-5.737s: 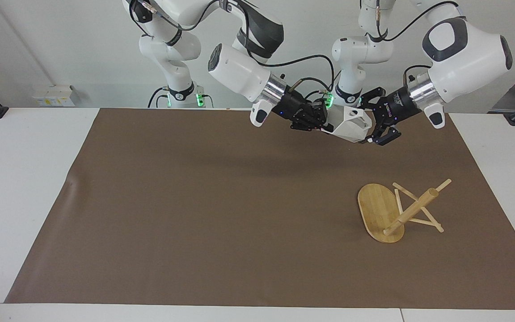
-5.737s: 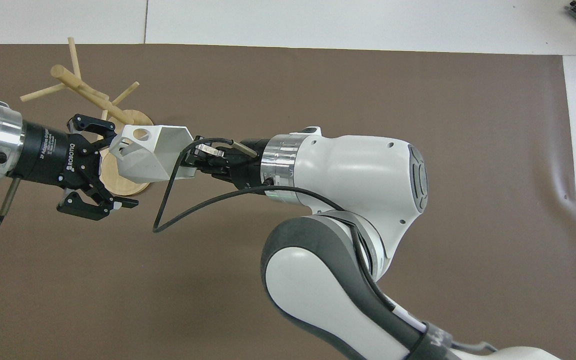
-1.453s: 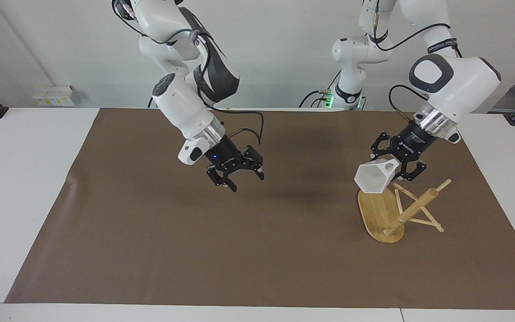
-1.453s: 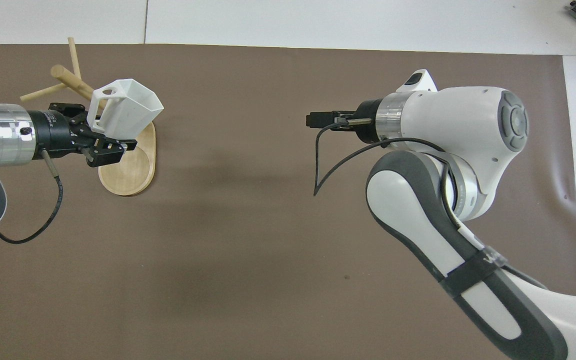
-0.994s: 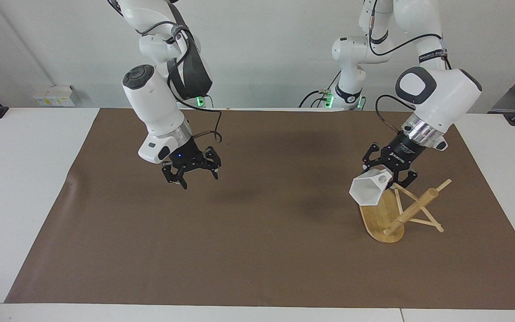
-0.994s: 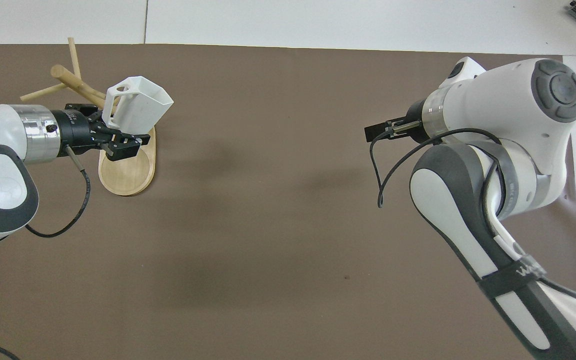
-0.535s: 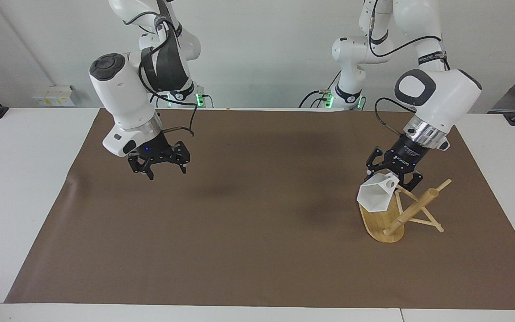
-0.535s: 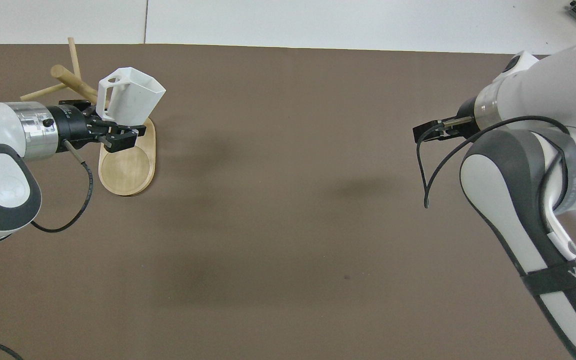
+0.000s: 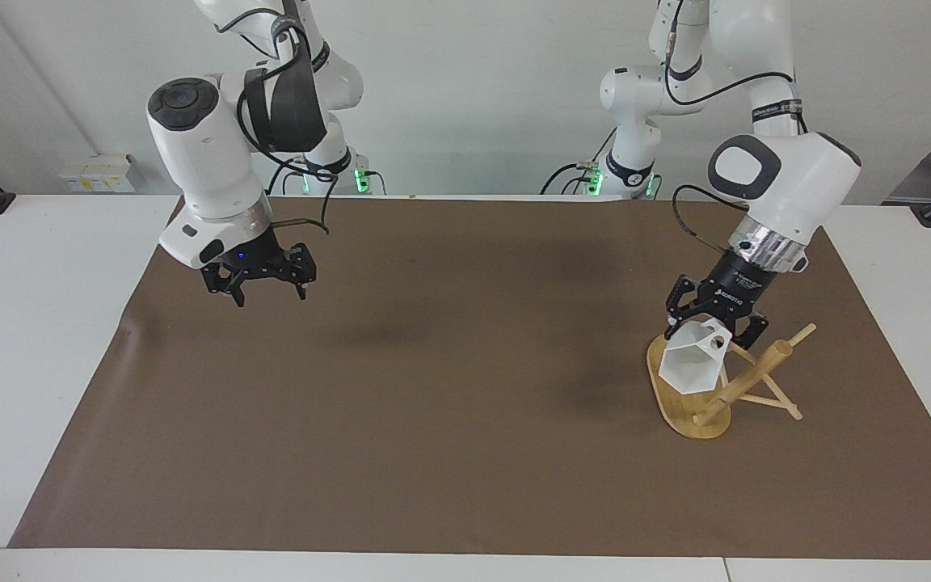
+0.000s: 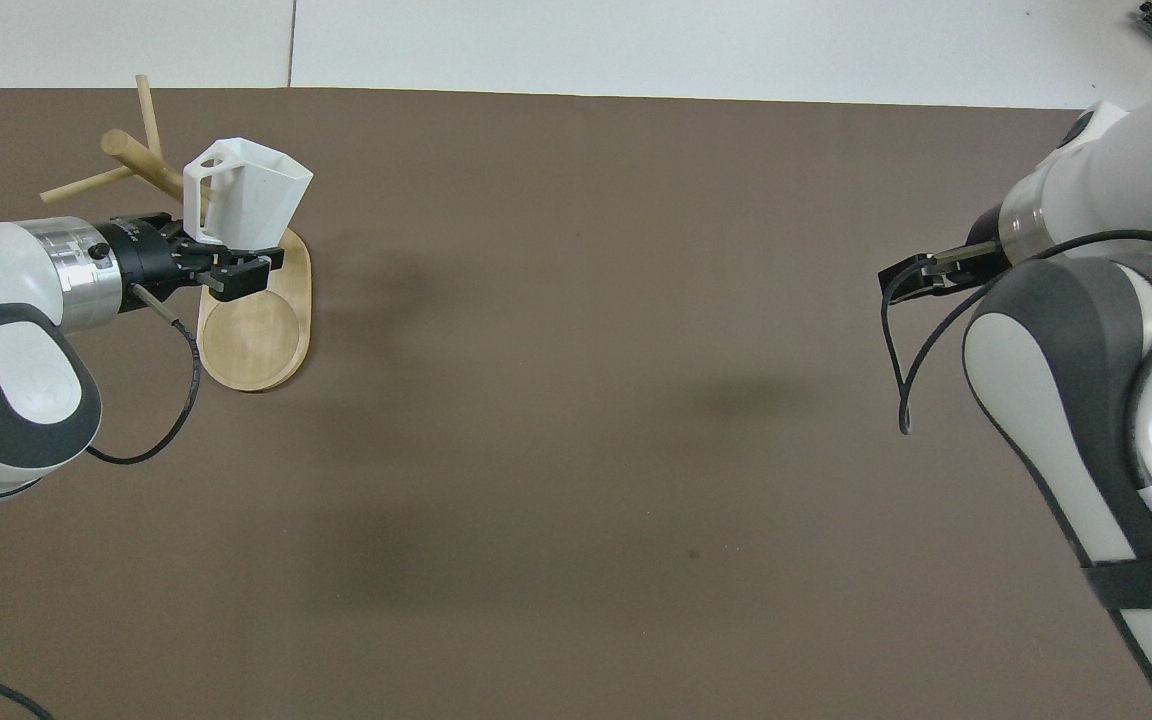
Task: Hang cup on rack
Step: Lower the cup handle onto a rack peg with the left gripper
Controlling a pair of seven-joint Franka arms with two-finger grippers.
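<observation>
Right end effector (image 9: pixel 257 288): mine, fingers spread apart and holding nothing. It hangs in the air over the brown mat (image 9: pixel 449 388), toward the right arm's end of the desk (image 9: pixel 21 339). This arm is moving.

Left end effector (image 9: pixel 712 319): mine, fingers clamped together on the cup (image 9: pixel 692 362), gripping it around its body. It hangs over the rack's base, toward the left arm's end of the desk.

Cup: white, faceted, held up in the air and tipped on its side. In the facing view the hexagonal mouth points away from the robots; the handle with its round hole sits at the top, right at my fingers. In the overhead view the cup (image 10: pixel 244 205) covers the far part of the base and the lower part of the post.

Cup against rack: the handle is just beside a thin peg; I cannot tell whether they touch. The cup is not hung on any peg.

Rack (image 9: pixel 744 380): bamboo, standing upright on the mat. The oval base (image 10: pixel 256 340) lies flat; the thick post (image 9: pixel 748 378) stands straight up from it. Thin pegs (image 9: pixel 764 400) cross the post, all clear of the mat.
</observation>
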